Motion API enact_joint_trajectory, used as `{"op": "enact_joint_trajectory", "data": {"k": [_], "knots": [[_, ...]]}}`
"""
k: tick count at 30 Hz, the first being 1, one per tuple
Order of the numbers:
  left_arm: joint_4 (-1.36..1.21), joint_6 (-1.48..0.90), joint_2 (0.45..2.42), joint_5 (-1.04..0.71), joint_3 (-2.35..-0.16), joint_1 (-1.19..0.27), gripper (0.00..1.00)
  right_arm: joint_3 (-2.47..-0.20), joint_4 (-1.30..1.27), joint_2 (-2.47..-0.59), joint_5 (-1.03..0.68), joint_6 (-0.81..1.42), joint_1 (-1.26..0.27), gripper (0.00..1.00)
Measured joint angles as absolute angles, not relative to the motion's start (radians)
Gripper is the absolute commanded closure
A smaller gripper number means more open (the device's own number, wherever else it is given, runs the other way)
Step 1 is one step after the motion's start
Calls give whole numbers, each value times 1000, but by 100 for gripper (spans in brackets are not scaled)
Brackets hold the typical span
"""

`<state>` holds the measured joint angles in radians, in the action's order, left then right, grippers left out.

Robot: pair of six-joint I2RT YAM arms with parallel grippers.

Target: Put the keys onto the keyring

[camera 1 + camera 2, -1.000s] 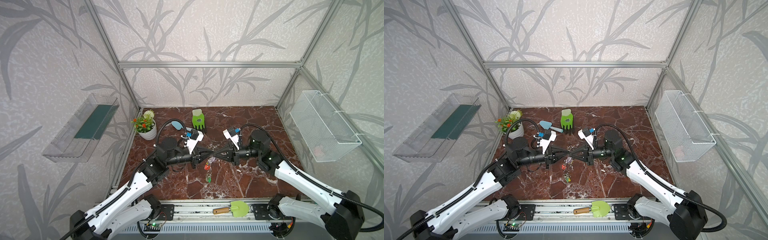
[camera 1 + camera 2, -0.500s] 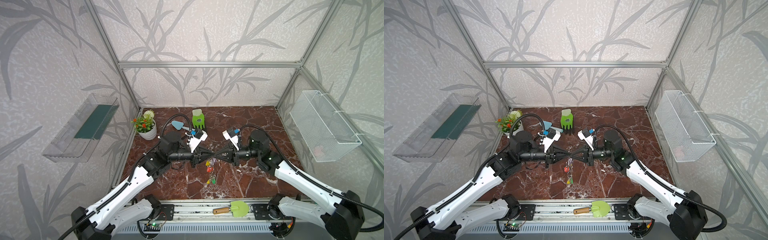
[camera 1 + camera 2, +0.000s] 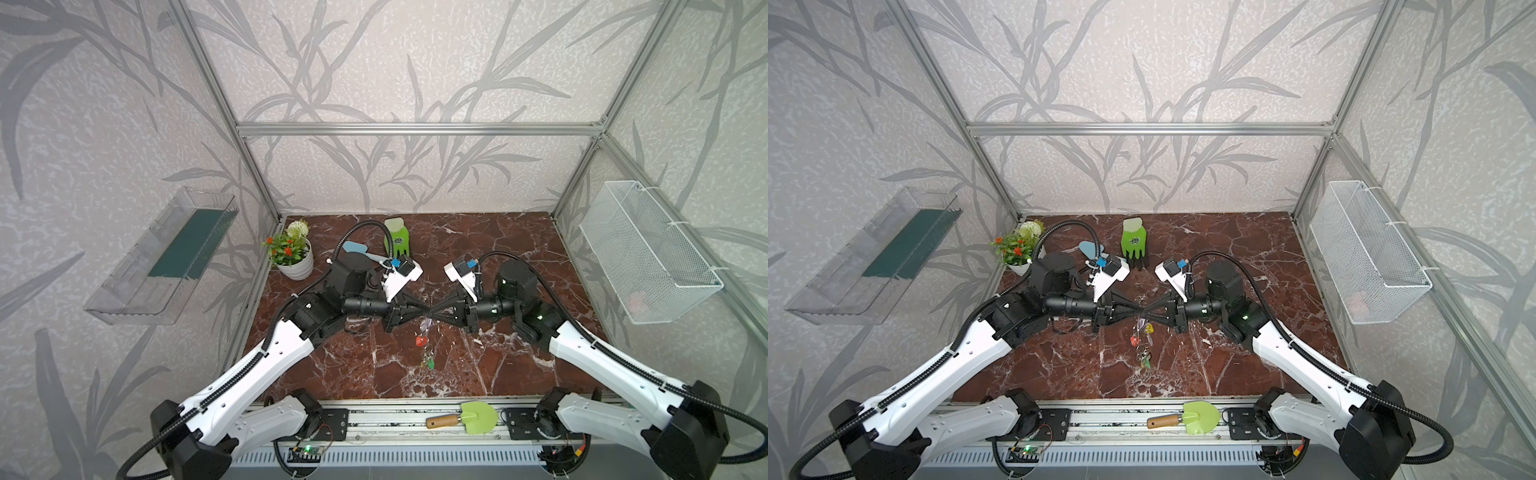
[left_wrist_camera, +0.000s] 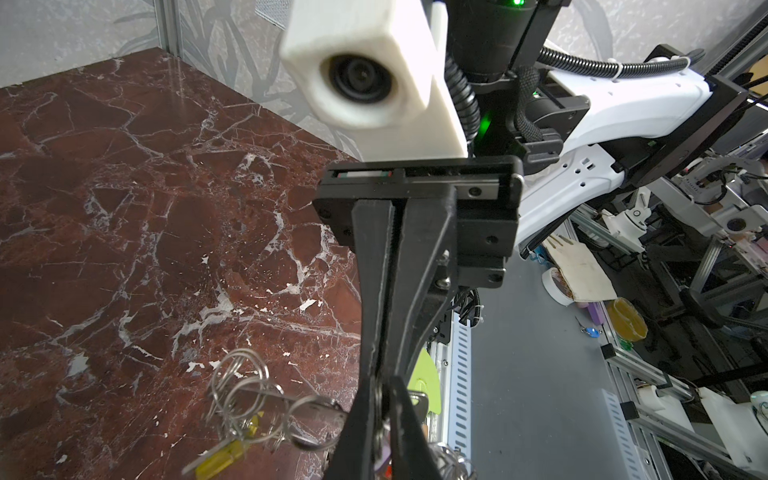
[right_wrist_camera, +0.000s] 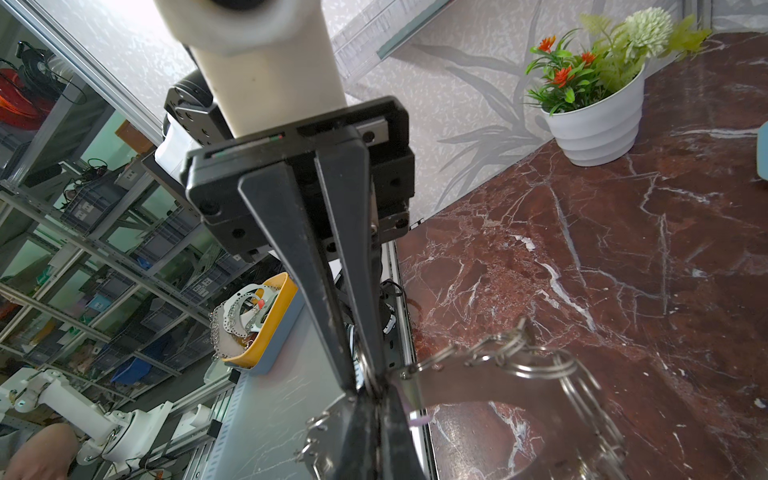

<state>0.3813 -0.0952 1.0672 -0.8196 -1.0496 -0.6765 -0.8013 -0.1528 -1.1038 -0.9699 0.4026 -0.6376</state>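
The left gripper [image 3: 424,310] and right gripper [image 3: 434,311] meet tip to tip above the table [image 3: 519,365] centre. Right jaws are pressed together on the keyring [image 5: 457,390] rim, held in the air; left jaws pinch a thin wire ring [image 4: 378,395] at that rim. The keys [image 3: 1133,340] hang in a cluster below the keyring

The grey metal keyring [image 5: 478,390] hangs above the table [image 3: 519,353] — a flat band with wire loops on its rim — and yellow, red, green and lilac keys [image 3: 1133,340] dangle beneath.
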Motion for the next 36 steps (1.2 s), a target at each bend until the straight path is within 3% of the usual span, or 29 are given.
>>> {"op": "enact_joint_trajectory", "data": {"k": [3, 11, 19, 23, 30, 36], "knots": [[398, -81, 1070, -820, -1058, -673, 100, -801, -144, -1104, -971, 398, -638, 100], [359, -102, 1054, -793, -1032, -673, 100, -801, -141, -1104, -968, 398, -638, 100], [139, -235, 923, -701, -865, -681, 100, -801, -158, -1103, -953, 395, -646, 87], [51, -292, 876, -671, -803, -679, 100, -801, -160, -1103, -948, 395, -640, 88], [-93, -373, 844, -639, -725, -680, 100, -801, -183, -1105, -948, 405, -638, 99], [-216, -431, 844, -624, -678, -679, 100, -801, -220, -1114, -952, 423, -636, 100]]}}
